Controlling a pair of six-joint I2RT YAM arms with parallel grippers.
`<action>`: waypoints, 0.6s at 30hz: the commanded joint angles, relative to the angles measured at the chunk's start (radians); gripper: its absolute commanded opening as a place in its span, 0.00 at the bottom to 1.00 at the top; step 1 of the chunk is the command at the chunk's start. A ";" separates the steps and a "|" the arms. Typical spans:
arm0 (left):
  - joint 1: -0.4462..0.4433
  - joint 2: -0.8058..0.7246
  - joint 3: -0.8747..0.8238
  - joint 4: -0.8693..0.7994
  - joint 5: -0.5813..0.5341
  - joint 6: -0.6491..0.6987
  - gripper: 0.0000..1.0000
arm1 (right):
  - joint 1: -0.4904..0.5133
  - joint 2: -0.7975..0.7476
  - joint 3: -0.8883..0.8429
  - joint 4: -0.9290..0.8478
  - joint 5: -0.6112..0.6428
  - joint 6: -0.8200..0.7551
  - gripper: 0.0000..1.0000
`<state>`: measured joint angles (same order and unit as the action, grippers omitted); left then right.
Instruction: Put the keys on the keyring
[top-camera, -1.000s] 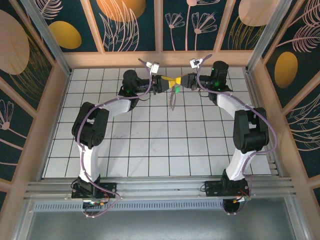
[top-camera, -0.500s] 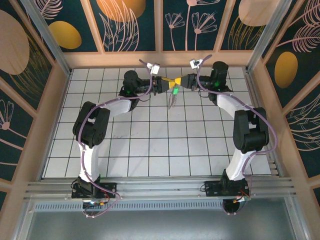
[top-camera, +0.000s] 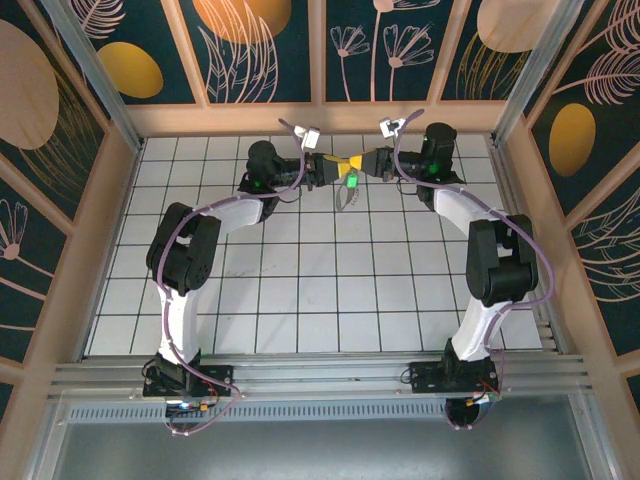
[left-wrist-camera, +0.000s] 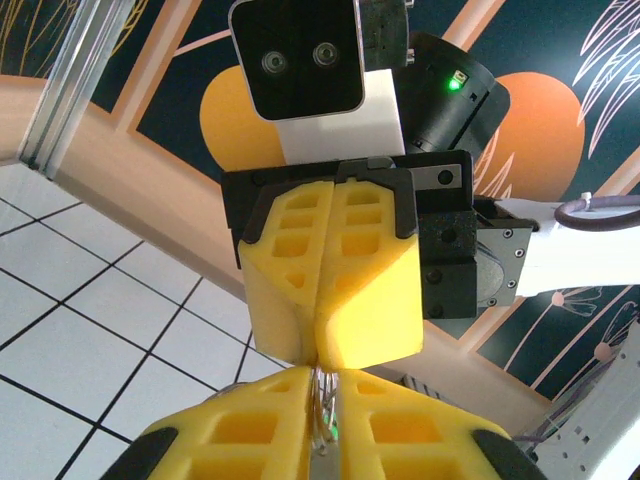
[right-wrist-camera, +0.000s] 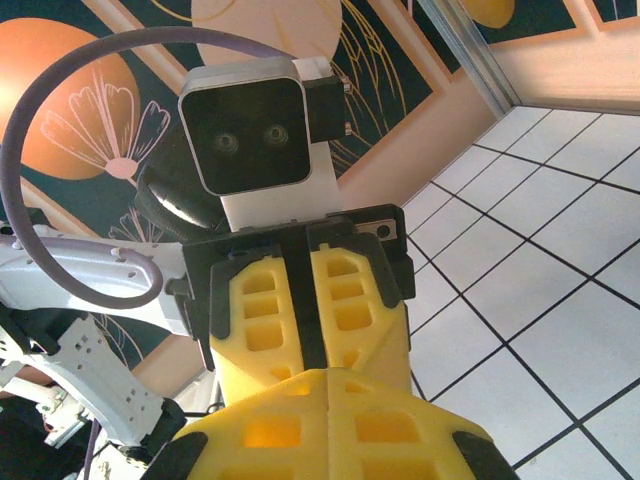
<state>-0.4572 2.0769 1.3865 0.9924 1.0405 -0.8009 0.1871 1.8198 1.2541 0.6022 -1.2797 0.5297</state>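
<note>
Both grippers meet tip to tip above the far middle of the tiled floor. My left gripper (top-camera: 345, 165) has its yellow fingers drawn onto the thin wire coils of the keyring (left-wrist-camera: 324, 405), with a green glint low in the slit. The keyring (top-camera: 344, 198) hangs just below the meeting point, and the key's green head (top-camera: 352, 182) sits beside it. My right gripper (top-camera: 357, 163) is shut, its tips (left-wrist-camera: 320, 352) touching the top of the wire. Whether it pinches the wire is hidden. In the right wrist view the right gripper (right-wrist-camera: 327, 380) presses against the left fingers (right-wrist-camera: 345, 310).
The white tiled floor (top-camera: 300, 280) spreads out below and in front of the arms. A wooden back wall (top-camera: 320, 118) runs close behind the grippers, and wooden side walls (top-camera: 100, 220) stand left and right.
The left fingers have drawn in on the keyring. The hanging loop below the grippers has swung up and reaches less far down. Both arms have stayed at the same place.
</note>
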 joint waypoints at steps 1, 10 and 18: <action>-0.008 0.020 0.037 0.063 0.000 -0.018 0.08 | 0.016 0.004 0.007 0.007 -0.025 -0.029 0.00; -0.014 0.010 0.029 0.086 0.000 -0.031 0.00 | 0.018 -0.005 0.014 -0.017 -0.024 -0.043 0.00; -0.014 0.003 0.029 0.103 -0.030 -0.044 0.26 | 0.026 -0.007 0.024 -0.044 -0.026 -0.062 0.00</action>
<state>-0.4610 2.0823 1.3876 1.0222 1.0290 -0.8364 0.1936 1.8198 1.2545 0.5728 -1.2770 0.4984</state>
